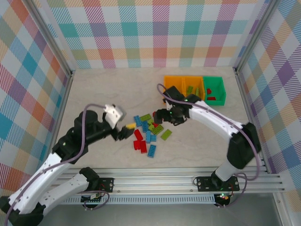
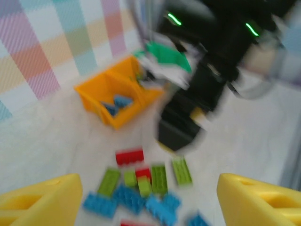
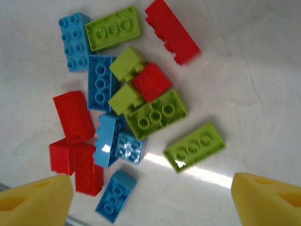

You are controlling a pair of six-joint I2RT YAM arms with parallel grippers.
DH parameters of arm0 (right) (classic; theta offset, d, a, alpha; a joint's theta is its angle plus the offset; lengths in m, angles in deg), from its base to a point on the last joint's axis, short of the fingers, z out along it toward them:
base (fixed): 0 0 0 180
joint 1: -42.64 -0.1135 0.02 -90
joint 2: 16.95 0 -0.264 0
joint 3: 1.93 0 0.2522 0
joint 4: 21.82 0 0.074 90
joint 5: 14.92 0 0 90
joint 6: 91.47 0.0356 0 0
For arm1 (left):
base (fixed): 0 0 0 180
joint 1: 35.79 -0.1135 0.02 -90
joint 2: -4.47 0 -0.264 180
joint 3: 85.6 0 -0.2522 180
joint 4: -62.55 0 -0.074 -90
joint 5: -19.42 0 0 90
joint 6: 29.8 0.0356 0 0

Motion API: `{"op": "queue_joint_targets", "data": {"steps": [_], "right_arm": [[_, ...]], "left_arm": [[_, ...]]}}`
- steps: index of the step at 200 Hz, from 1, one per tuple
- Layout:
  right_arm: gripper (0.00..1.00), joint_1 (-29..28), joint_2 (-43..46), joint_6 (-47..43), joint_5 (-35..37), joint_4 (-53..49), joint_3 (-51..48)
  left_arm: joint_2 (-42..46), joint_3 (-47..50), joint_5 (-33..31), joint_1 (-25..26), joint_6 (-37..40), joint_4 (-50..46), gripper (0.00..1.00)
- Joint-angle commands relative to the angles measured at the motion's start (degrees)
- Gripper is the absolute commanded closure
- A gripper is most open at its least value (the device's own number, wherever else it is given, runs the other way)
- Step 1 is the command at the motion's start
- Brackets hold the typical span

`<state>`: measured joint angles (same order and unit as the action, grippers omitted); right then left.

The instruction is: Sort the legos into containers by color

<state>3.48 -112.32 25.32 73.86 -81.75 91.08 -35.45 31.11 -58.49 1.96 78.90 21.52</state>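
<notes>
The legos (image 1: 147, 136) lie on the table (image 1: 103, 89), before and left of the containers (image 1: 188, 77).

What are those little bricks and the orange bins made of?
The bricks look like hard, glossy plastic: moulded studs, sharp glints. The orange bins seem plastic too: thin walls, even colour; finish too blurred to tell.
</notes>
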Motion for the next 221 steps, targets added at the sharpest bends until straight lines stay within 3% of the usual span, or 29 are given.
{"op": "queue_joint_targets", "data": {"steps": [1,44,108,144,170,221], "right_arm": [[0.17,-0.22,-7.57,-7.15,2.32,0.02,6.89],[0.25,-0.05,-20.73,-9.38,8.78,-1.01,17.58],[0.43,0.35,-30.94,-8.25,11.75,-2.34,22.98],[0.55,0.84,-32.24,-7.28,11.89,-2.17,21.86],[0.72,1.12,-31.6,-6.87,12.2,-2.07,21.04],[0.78,2.6,-18.45,-5.59,14.36,1.36,13.29]], "left_arm": [[3.65,4.2,4.16,0.21,11.58,-14.92,0.2],[7.67,6.34,6.27,0.22,11.5,-18.62,0.0],[9.07,7.77,4.46,0.3,9.49,-17.99,0.0],[10.21,9.02,4.68,0.3,8.42,-16.35,0.0],[10.54,9.41,3.02,0.28,7.85,-15.86,0.0],[12.69,12.71,6.08,0.23,4.76,-5.17,0.0]]}}
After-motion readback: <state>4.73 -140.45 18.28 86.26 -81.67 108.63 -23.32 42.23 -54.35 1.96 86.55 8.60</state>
